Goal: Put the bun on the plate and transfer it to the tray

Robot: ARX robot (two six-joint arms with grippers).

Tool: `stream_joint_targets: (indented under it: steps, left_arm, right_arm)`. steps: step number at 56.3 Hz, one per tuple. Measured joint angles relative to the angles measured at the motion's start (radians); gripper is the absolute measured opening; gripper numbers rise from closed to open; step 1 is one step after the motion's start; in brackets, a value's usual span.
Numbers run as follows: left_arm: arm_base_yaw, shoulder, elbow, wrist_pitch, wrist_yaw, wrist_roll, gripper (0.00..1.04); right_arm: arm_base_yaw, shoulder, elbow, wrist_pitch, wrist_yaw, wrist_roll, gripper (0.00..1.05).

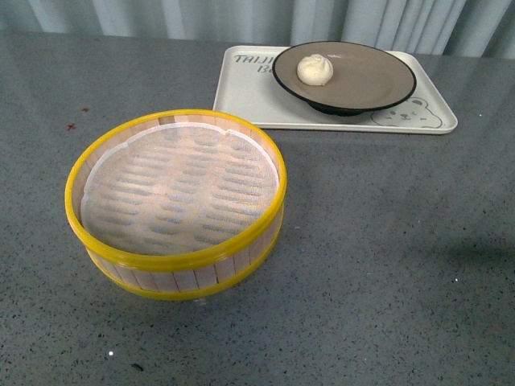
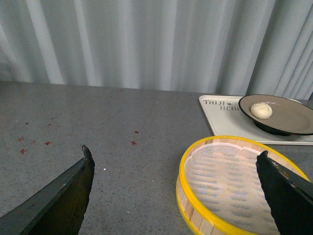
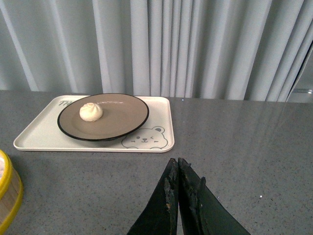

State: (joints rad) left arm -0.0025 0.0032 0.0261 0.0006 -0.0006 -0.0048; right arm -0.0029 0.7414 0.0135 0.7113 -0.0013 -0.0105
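Grey speckled worktop (image 1: 386, 265) before pale pleated curtains. Sitting on the glossy brown plate (image 1: 362, 84), left of its middle: the steamed bun (image 1: 315, 69). Resting in turn on the cream bear-print tray (image 1: 241, 100) at the far side. Looking finished, judging by this layout; nothing apparently left to move. Standing nearer, the yellow-rimmed steamer basket (image 1: 175, 201), holding only its white liner. Gaping wide, gripping nothing: left claw (image 2: 176, 196). Pressed closed, empty: right claw (image 3: 177, 188).

Three views, one tabletop.
Front looks down from close; both wrist cameras sit low, facing the curtain (image 3: 195, 44); all share the tray (image 1: 241, 96).
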Motion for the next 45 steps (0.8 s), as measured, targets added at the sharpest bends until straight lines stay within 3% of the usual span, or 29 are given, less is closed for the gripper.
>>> stream_joint_targets:
  steps: [25,45]
  left_arm:
    - [0.000,0.000,0.000,0.000,0.000,0.000,0.98]
    - [0.000,0.000,0.000,0.000,0.000,0.000,0.98]
  right_arm:
    - [0.000,-0.312,-0.008,-0.283,0.000,0.000,0.02]
    - [0.000,-0.456,-0.008,-0.423,0.000,0.000,0.02]
